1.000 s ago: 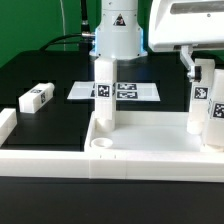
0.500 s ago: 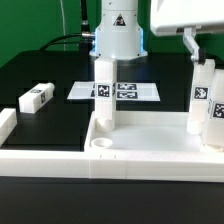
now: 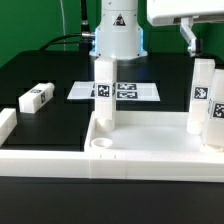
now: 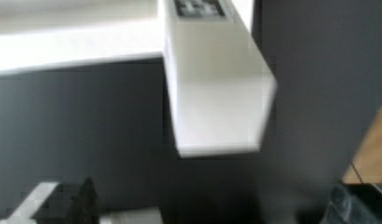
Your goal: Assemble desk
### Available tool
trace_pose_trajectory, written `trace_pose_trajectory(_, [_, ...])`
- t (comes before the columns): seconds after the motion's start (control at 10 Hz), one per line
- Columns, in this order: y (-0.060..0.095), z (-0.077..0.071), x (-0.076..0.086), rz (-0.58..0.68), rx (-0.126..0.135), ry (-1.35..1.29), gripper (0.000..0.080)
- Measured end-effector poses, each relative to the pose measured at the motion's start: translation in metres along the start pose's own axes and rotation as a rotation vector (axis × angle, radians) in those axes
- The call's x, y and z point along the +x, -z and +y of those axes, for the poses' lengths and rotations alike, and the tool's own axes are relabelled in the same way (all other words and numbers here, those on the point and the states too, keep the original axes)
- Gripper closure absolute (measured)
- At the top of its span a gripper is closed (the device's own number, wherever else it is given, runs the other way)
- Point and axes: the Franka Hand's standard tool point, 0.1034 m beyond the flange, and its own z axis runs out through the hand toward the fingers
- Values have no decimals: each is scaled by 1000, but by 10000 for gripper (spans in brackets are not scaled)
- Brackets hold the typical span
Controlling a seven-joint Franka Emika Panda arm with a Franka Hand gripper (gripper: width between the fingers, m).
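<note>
Desk [image 3: 150, 150] — gripper [image 3: 192, 44] wide above leg [image 3: 203, 95]

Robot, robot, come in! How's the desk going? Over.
Jaws open, empty, raised above a standing leg. Three legs upright on the top, fourth leg lying loose on the table, one socket bare. Nothing blocks the loose leg.

Exterior view: low, near tabletop [image 3: 50, 125], facing arm base [image 3: 118, 35]. Wrist view: close, looking down along upright leg [image 4: 218, 90]; exterior view shares that leg [image 3: 203, 95].
</note>
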Motion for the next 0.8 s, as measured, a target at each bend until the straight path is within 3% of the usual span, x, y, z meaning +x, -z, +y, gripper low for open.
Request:
trace_pose_trajectory(0.2, [-2,13,0,-120,-11,23,150])
trace_pose_trajectory(0.4, [0,12,-3,-222,-12,13,150])
trace_pose_trajectory(0.6, [0,13,-1,-215,-15,15,150])
trace_pose_trajectory(0.7, [1,18,-10,-312,-63,65,150])
trace_pose_trajectory(0.8, [-3,22,-9,-345,-108,100,150])
